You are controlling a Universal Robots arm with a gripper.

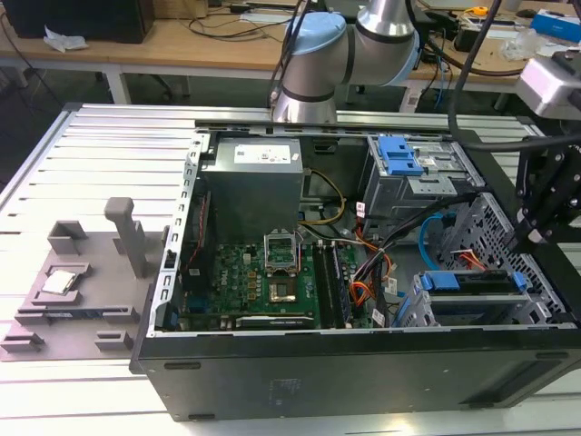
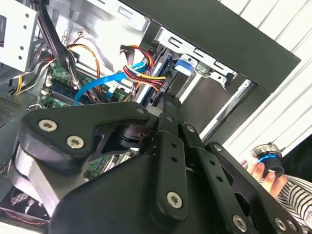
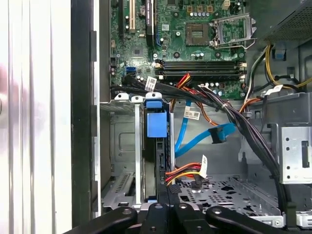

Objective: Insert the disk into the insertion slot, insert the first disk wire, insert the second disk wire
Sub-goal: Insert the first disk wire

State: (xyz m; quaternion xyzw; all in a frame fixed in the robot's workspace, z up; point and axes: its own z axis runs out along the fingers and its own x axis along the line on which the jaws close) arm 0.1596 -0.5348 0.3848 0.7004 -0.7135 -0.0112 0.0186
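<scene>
This is a robotics lab or electronics workshop. A long bench of ribbed, slotted aluminium point(image 1: 109, 145) fills the exterior view. On it an open black desktop computer case point(image 1: 318, 363) lies on its side, baring a green circuit board point(image 1: 254, 282). At the exterior view's left sits a grey plastic fixture plate with moulded holders point(image 1: 82, 300). A silver and pale blue jointed robot arm point(image 1: 318, 54) rises at upper centre. Along the top edge run wooden worktables point(image 1: 182, 41) strewn with loose dark cables point(image 1: 236, 23).

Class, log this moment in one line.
disk: in insertion slot; gripper: at disk's edge; first disk wire: beside disk, connection unclear; second disk wire: looped nearby
</scene>
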